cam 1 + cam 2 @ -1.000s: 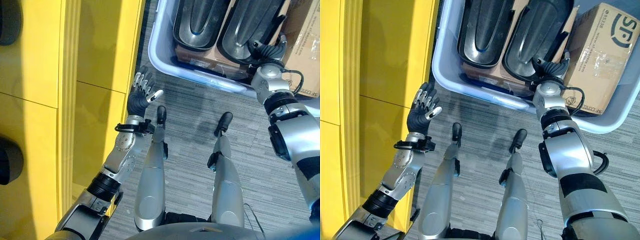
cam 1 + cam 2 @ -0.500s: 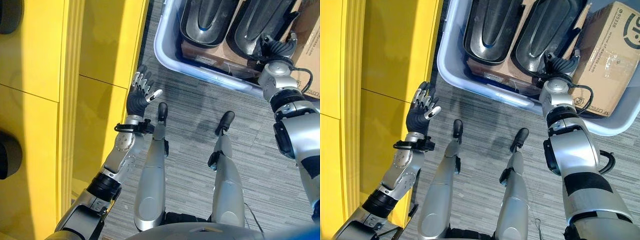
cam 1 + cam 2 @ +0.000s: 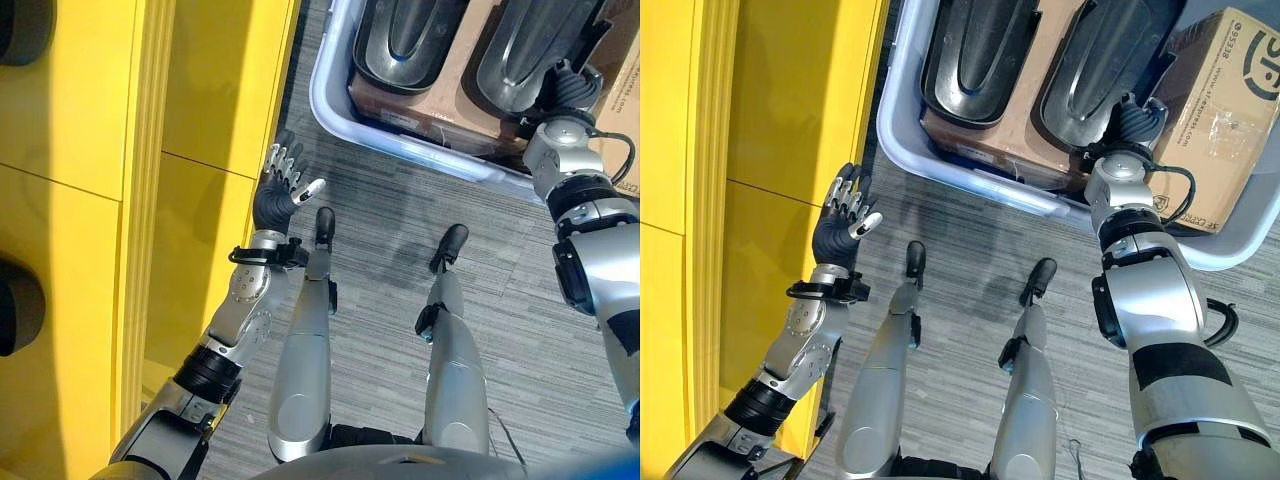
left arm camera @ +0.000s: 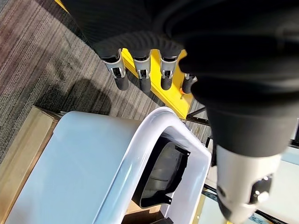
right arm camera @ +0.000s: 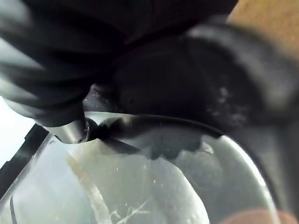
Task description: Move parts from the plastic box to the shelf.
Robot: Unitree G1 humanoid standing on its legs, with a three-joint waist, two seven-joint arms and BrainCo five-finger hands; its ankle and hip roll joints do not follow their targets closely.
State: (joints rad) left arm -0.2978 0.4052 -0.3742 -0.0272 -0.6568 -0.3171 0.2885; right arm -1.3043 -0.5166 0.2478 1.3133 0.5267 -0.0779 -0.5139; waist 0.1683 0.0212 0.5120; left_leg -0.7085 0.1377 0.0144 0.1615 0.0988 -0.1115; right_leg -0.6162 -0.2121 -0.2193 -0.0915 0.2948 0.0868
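A pale blue plastic box (image 3: 902, 150) with rounded corners sits on grey striped carpet (image 3: 960, 260) beside a yellow shelf (image 3: 790, 110). Inside it, two glossy black moulded parts are side by side, the left one lying on brown cardboard (image 3: 980, 135) and the right one held tilted up just above it: the left part (image 3: 975, 45) and the right part (image 3: 1095, 60), each a long shell with a hollowed, dished middle and a smooth raised rim. A taped cardboard carton (image 3: 1220, 130) (plain brown, printed on its face) occupies the box's right end.

The right hand (image 3: 1132, 120) reaches over the box's near wall and holds the near end of the right part; its dark ribbed cover hides the fingers, and in the right wrist view they are pressed so close to the shiny black surface that their exact grip cannot be told.

The left hand (image 3: 845, 215) is raised beside the shelf's yellow panel, fingers straight and loosely spread, holding nothing. In the left wrist view, its fingertips (image 4: 142, 77) point toward the box's white rim (image 4: 154, 140), where one black part (image 4: 161, 177) shows inside.
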